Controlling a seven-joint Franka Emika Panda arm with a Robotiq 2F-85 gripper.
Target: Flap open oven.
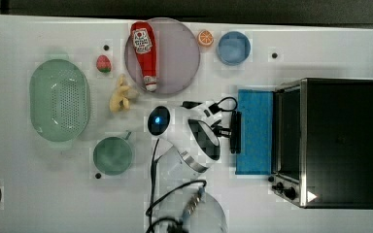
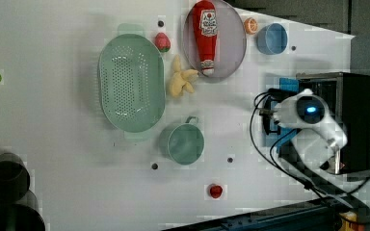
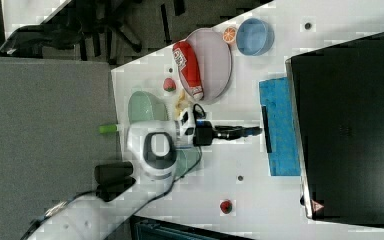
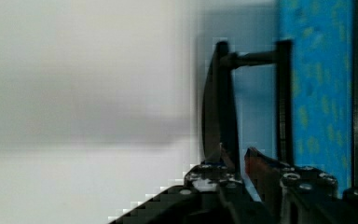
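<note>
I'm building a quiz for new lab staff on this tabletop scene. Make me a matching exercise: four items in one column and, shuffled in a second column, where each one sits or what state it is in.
Things:
1. ketchup bottle
2. oven door
3. orange slice
4. colander

Places or states:
A. folded down flat, blue glass facing up
B. lying on the round grey plate
C. nearest the top view's left edge, mint green
D. between the plate and the blue bowl

Pairs: 1-B, 2-A, 3-D, 4-C
</note>
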